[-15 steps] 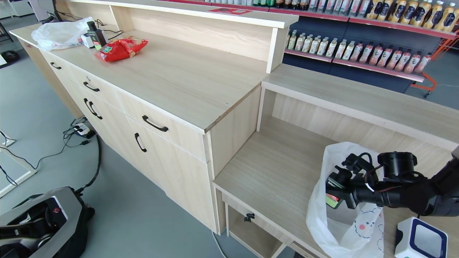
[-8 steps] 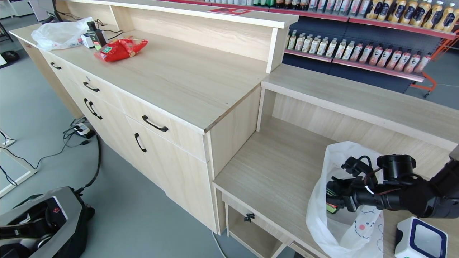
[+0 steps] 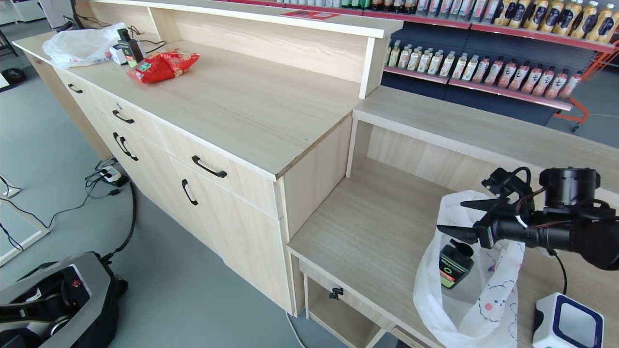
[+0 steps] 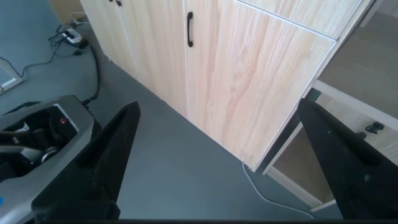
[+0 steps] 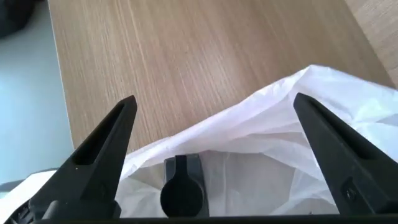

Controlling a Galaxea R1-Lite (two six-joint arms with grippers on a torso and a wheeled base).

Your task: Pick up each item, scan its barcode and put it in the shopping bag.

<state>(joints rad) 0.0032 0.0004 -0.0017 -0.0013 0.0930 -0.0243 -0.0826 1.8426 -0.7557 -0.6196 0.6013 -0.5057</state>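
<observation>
Right jaws spread above shopping bag (image 3: 488, 309); bottle (image 3: 452, 268) stands inside, long axis near vertical, cap up. Left jaws spread.

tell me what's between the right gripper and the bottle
Only the open mouth of the shopping bag; in the head view the right gripper hangs open above the bottle.

I saw a long pale wooden bench (image 3: 251, 111) running away to the left, its front fitted with drawers and cupboard doors (image 3: 227, 227) carrying black handles (image 3: 209, 167). A lower bench (image 3: 367, 227) sat butted against its right end, with a small black knob (image 3: 336, 292) under its front edge. Behind stood shop shelves (image 3: 512, 92) lined with rows of bottles (image 3: 483, 70). On the grey floor (image 3: 43, 140) lay black cables (image 3: 72, 209) and a power strip (image 3: 112, 174).
</observation>
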